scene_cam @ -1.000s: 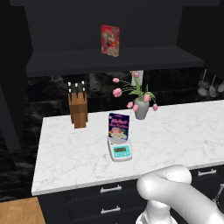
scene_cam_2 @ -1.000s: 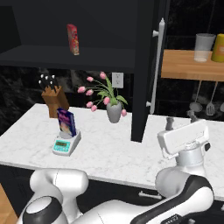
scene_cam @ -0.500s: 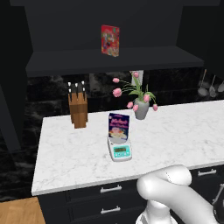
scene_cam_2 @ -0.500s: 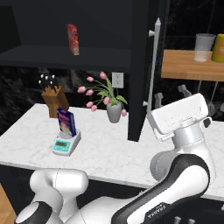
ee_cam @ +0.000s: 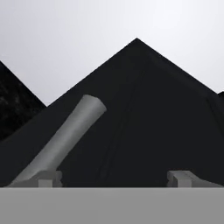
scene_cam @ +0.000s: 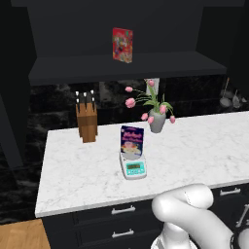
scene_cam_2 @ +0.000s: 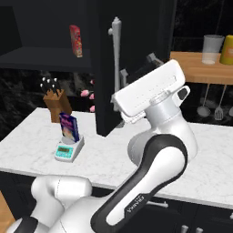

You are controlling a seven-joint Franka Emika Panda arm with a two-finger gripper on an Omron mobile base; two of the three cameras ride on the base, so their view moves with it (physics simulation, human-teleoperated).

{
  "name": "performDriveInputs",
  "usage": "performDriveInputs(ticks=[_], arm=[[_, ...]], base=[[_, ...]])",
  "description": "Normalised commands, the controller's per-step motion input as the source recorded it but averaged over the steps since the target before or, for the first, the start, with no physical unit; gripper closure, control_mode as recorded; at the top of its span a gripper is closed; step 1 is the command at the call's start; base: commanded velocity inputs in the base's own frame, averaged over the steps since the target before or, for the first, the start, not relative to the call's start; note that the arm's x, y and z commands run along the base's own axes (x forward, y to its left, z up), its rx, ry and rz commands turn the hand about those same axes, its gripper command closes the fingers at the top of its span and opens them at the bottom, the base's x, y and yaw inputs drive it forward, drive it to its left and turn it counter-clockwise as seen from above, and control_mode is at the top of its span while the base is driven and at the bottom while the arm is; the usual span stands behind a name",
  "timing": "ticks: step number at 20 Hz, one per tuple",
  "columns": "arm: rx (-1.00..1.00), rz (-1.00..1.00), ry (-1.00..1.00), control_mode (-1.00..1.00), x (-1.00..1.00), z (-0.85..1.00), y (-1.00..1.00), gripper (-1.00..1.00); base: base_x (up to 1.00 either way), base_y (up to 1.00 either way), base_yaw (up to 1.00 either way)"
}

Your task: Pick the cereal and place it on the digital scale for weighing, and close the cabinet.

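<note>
Cereal (scene_cam: 132,141) stands on the digital scale (scene_cam: 133,167); tool (ee_cam: 114,179) spread wide beside cabinet door handle (scene_cam_2: 116,54).

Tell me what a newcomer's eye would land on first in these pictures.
The white arm's gripper, raised beside the open cabinet door and its silver handle, fills the middle of the right base view. On the marble counter, the blue cereal stands upright on the scale, between a knife block and pink tulips. A red box sits on the shelf above.
</note>
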Motion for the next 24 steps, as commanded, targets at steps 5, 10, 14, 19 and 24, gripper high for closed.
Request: performDriveInputs(ticks=[5,10,14,19,24], arm=[[-0.20,-0.19,0.19,-1.00,0.94,-0.48,1.00,-1.00],[-0.30,-0.34,0.45,-1.00,1.00,-0.75,1.00,-1.00],[-0.25,-0.31,0.50,-1.00,1.00,-0.31,0.88,-1.00],[-0.11,-0.27,0.18,-1.00,0.91,0.18,0.59,-1.00],[-0.03,-0.22,0.17,-1.00,0.93,-0.01,0.35,-1.00]], base=[[0.00,0.00,0.00],[0.00,0.00,0.00],[0.00,0.00,0.00],[0.00,0.00,0.00],[0.00,0.00,0.00]])
